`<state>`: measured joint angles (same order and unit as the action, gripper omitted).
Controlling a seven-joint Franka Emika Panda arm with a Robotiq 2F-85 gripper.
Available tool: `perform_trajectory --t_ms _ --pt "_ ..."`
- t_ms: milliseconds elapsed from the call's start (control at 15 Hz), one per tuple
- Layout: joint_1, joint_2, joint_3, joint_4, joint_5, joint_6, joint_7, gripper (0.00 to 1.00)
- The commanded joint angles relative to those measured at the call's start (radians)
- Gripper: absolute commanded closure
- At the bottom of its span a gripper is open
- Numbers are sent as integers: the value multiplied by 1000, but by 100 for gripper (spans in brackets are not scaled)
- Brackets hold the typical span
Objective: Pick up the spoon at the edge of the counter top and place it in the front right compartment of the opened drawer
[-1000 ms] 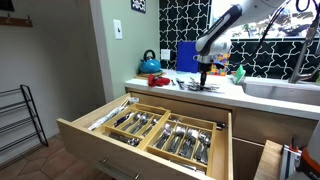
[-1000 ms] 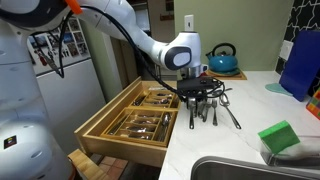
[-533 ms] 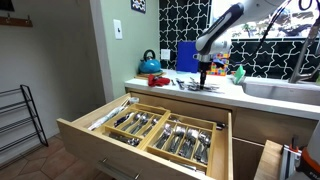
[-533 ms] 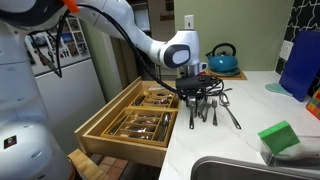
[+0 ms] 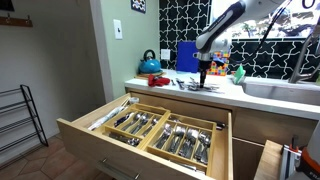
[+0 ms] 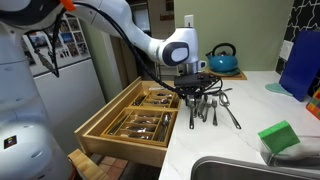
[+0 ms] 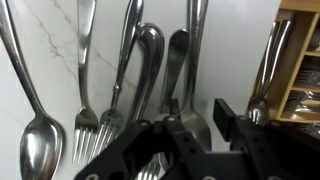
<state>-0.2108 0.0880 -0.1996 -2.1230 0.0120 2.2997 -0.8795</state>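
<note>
Several silver spoons and forks lie side by side on the white counter top [image 7: 60,60]. One slim spoon [image 7: 266,68] lies nearest the counter's edge, beside the drawer; it also shows in an exterior view [image 6: 191,116]. My gripper [image 7: 198,108] is open and empty. It hovers just above the cutlery, with the edge spoon's bowl [image 7: 186,118] between its fingers. Both exterior views show the gripper [image 5: 202,72] [image 6: 193,92] above the cutlery. The drawer [image 5: 90,140] [image 6: 115,140] stands open with two wooden trays full of cutlery.
A teal kettle [image 5: 150,64] [image 6: 222,58] and a blue cutting board [image 5: 187,55] [image 6: 300,60] stand at the back of the counter. A green sponge [image 6: 280,137] lies near the sink [image 6: 250,170]. A wire rack [image 5: 15,115] stands on the floor.
</note>
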Motion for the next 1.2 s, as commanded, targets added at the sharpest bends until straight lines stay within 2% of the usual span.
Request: perform_trajectory --t_ms 0,200,600,867,1000,1067,1133 --pt "-7 4 6 -1 -5 -37 17 59" --pt "-9 16 5 2 -11 -44 27 58" --pt "-19 43 3 14 1 -46 25 65" --pt "-24 55 3 17 -6 -49 32 66" --pt "-25 56 5 16 -7 -52 33 78" --pt "-25 55 6 16 -7 -57 31 91" --pt "-24 51 8 14 -4 -61 27 96"
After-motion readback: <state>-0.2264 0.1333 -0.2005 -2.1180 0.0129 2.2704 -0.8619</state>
